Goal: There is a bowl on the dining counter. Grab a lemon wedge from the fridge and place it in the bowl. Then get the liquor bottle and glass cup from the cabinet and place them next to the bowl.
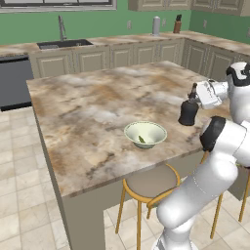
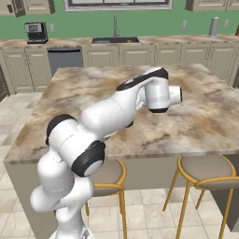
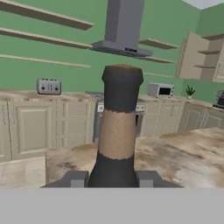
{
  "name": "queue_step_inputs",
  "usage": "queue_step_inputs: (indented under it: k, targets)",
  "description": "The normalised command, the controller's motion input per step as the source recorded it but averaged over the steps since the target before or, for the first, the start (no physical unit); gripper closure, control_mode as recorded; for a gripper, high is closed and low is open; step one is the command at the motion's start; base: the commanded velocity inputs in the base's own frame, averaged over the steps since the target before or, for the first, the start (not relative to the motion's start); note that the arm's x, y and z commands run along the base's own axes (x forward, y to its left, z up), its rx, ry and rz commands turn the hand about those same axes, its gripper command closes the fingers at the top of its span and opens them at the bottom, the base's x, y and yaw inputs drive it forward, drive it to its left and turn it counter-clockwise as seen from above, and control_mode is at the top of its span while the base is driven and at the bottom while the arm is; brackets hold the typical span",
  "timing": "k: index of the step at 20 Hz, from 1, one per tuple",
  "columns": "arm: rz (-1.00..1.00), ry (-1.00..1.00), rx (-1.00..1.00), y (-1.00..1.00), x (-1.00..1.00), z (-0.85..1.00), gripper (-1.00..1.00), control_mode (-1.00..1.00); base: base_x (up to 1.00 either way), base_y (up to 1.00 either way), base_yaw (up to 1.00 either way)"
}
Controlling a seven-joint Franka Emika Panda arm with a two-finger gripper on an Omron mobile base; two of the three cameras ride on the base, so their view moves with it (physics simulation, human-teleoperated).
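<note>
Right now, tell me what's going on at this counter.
The robot's gripper is shut on the liquor bottle, holding it upright over the dining counter, a little to the side of the bowl. The lemon wedge already lies in the bowl. Whether the bottle's base touches the counter yet can't be told. No glass cup stands by the bowl yet.

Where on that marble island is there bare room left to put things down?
Most of the dining counter is bare: the stretch from the bowl toward the sink side. It is crowded to the bowl's right, where the end effector holds the liquor bottle.
</note>
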Motion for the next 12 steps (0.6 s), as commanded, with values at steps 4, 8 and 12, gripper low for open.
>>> queue_step_inputs:
  k: [4,8,12]
  targets:
    - [0.04,-0.16,0.0,-0.15,0.13,-0.46,1.0,-1.0,0.0,0.0,0.0]
    - [0.03,-0.14,0.0,-0.13,0.1,-0.42,1.0,-1.0,0.0,0.0,0.0]
    - [0.02,-0.1,0.0,-0.09,0.15,-0.4,1.0,-1.0,0.0,0.0,0.0]
